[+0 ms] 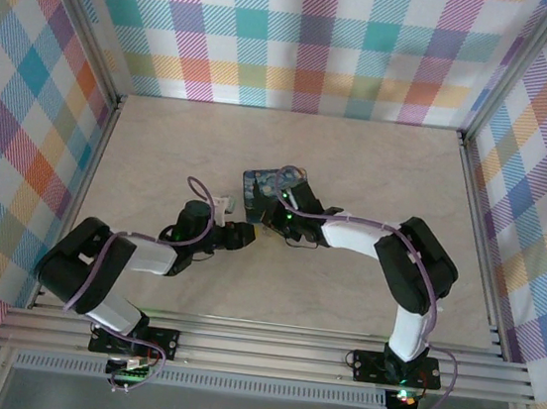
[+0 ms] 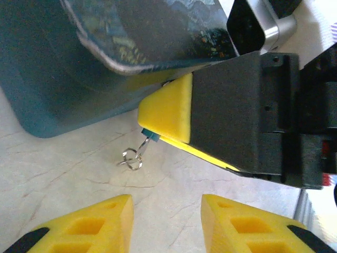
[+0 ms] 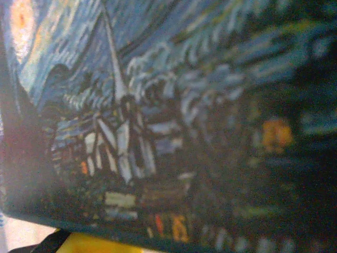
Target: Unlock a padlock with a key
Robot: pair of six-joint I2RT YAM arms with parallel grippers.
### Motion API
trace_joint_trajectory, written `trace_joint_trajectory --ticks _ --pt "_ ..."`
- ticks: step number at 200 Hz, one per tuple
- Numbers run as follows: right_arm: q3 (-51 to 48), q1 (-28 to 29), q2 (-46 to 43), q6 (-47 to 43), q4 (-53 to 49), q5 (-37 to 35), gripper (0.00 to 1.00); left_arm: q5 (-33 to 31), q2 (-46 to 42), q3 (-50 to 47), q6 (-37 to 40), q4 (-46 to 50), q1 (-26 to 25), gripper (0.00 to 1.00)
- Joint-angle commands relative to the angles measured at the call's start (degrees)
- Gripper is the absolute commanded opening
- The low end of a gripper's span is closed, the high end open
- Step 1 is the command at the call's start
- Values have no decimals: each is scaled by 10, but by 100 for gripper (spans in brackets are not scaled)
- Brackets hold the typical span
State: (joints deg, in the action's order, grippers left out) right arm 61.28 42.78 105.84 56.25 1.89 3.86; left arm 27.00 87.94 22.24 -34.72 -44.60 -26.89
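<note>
Blue-green tin (image 1: pixel 264 185) lies lidded beside right end effector (image 2: pixel 154 132) pinching padlock (image 2: pixel 151 136).

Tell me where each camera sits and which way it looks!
Top external: high behind the robot, looking down on the table; left arm and right arm show.
Left wrist: low by the table, facing the right hand pinching a small blue piece; own yellow fingers show, spread.
Right wrist: very close to the painted tin; a yellow finger edge shows.
Shared: all three see the tin.
</note>
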Motion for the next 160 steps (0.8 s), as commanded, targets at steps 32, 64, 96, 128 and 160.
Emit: trace_joint_trajectory --ticks 32,64,96,128,160 --pt "5 -2 -45 44 -14 43 0 35 69 -9 -62 -155 9 38" --pt "10 -4 -49 49 -31 57 0 32 76 -14 -48 -166 17 37" --pt "12 -4 -54 54 -34 66 0 47 88 -9 -38 -177 21 35" --pt "11 -5 -56 59 -32 67 0 62 100 -5 -44 -200 22 34" --pt "10 -8 -56 67 -26 75 0 68 112 -9 -44 -212 22 34"
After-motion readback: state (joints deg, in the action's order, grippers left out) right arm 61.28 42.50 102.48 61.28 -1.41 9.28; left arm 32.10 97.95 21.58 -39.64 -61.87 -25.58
